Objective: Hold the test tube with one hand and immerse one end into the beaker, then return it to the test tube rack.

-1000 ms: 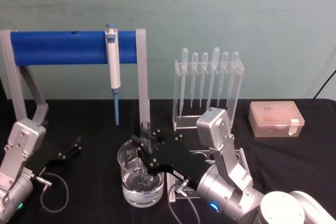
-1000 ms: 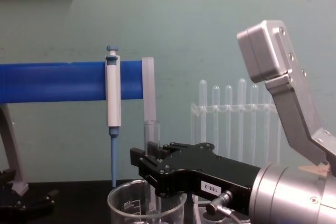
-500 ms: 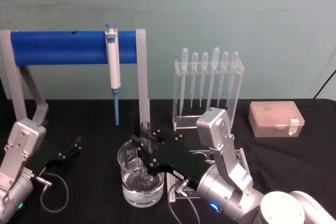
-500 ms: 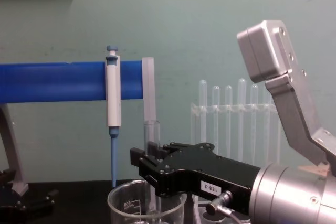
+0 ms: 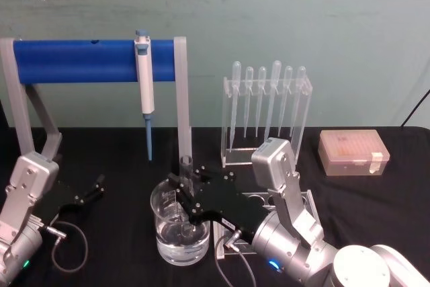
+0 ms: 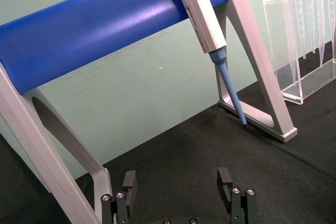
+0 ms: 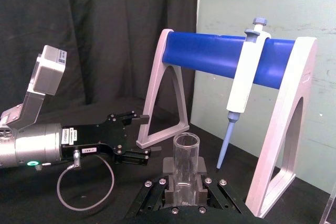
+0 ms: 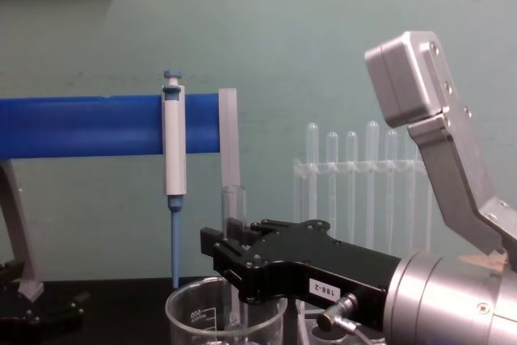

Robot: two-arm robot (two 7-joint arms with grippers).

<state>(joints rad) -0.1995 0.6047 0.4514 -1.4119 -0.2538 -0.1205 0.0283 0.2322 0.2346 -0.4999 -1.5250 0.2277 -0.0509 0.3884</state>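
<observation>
Fingers (image 6: 224, 178) of the left gripper (image 5: 91, 191) stand apart and empty, low over the black table (image 5: 121, 149) at the left edge. At centre, the right gripper (image 8: 230, 252) is clamped on the test tube (image 8: 233, 202), gripping it below the open rim. The tube is upright, its lower part down inside the beaker (image 5: 168, 236), which holds clear liquid. Whether the tip meets the liquid cannot be told.

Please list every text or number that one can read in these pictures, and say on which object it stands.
"188-2": white label on the right pincer, chest view.
Perhaps "200", not certain: white print on the beaker.
Too small to read: small label on the left pincer.
</observation>
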